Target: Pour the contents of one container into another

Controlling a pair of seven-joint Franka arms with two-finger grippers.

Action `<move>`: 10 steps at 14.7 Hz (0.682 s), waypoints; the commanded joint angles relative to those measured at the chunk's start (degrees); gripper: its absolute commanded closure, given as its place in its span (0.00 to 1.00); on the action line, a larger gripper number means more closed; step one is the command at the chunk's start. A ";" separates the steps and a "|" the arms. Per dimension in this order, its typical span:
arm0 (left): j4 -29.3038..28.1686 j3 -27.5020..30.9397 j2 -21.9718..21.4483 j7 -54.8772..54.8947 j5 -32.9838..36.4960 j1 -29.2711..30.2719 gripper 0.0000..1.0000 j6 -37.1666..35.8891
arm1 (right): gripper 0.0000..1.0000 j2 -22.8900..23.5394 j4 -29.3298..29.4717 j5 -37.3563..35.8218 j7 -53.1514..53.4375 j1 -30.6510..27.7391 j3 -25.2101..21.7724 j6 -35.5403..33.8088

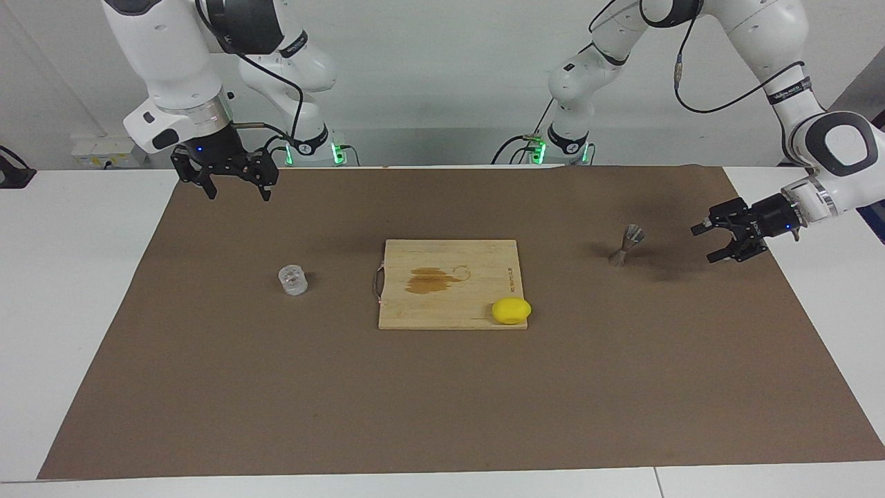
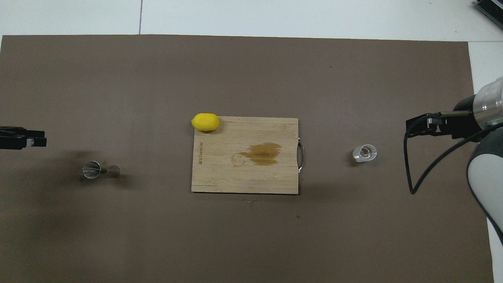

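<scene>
The clear ribbed glass cup [image 1: 292, 280] [image 2: 364, 153] stands on the brown mat toward the right arm's end of the table. Toward the left arm's end stands the upright grey metal jigger [image 1: 626, 245] [image 2: 96, 170]. My left gripper [image 1: 705, 243] [image 2: 35, 140] hangs open well above the mat beside the jigger, a hand's width clear of it, holding nothing. My right gripper [image 1: 237, 194] [image 2: 410, 129] hangs open and empty over the mat's corner by the robots, well apart from the glass cup.
A wooden cutting board [image 1: 477, 266] [image 2: 243, 177] with a brown wet stain [image 1: 432, 279] lies mid-table. A yellow lemon [image 1: 511, 310] [image 2: 205, 122] rests on its corner. The brown mat [image 1: 442, 401] covers most of the white table.
</scene>
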 commanded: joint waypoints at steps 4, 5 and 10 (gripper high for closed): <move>-8.84 -0.44 0.73 31.29 -8.17 4.40 0.00 -2.37 | 0.01 -0.69 -0.55 0.20 -0.78 -0.70 0.35 0.28; -8.76 -0.44 3.26 36.46 -10.54 5.28 0.00 -5.07 | 0.00 -0.69 -0.46 0.20 -0.78 -0.70 0.35 0.28; -8.94 -0.35 8.02 53.09 -12.58 7.57 0.00 -10.19 | 0.00 -0.69 -0.46 0.11 -0.78 -0.70 0.35 0.28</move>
